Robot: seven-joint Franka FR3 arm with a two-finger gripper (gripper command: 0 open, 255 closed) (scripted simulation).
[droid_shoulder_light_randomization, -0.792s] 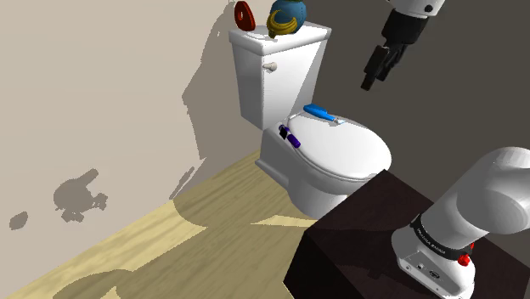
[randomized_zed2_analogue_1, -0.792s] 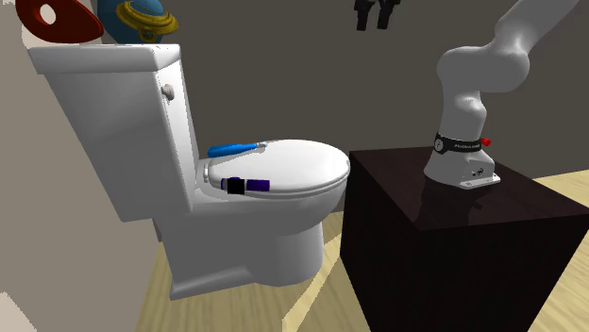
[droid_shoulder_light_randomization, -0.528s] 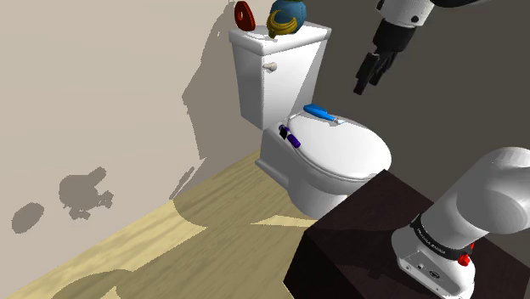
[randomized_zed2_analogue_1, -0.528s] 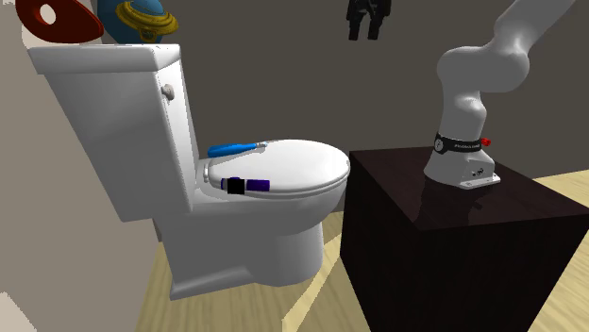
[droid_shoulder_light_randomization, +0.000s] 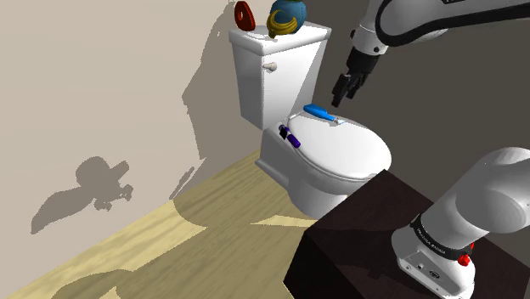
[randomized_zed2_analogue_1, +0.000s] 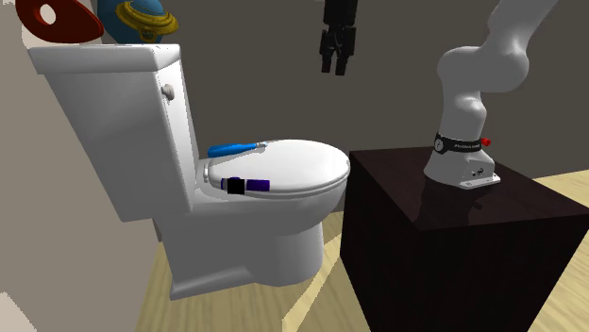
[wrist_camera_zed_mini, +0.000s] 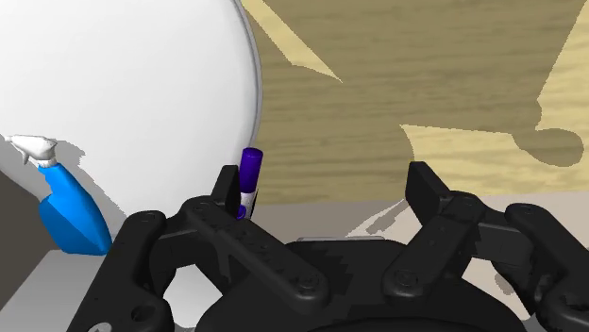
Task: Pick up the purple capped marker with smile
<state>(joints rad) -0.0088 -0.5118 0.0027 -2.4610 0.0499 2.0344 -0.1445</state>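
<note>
Shoulder view: gripper (droid_shoulder_light_randomization: 340, 93), jaws apart, empty, hangs well above purple-capped marker (droid_shoulder_light_randomization: 291, 137) on toilet lid (droid_shoulder_light_randomization: 348, 151).

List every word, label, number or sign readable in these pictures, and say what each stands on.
No text can be read in full.
Black band around the foot of the arm: white lettering, too small to read.
Purple capped marker: no lettering or smile can be made out.
</note>
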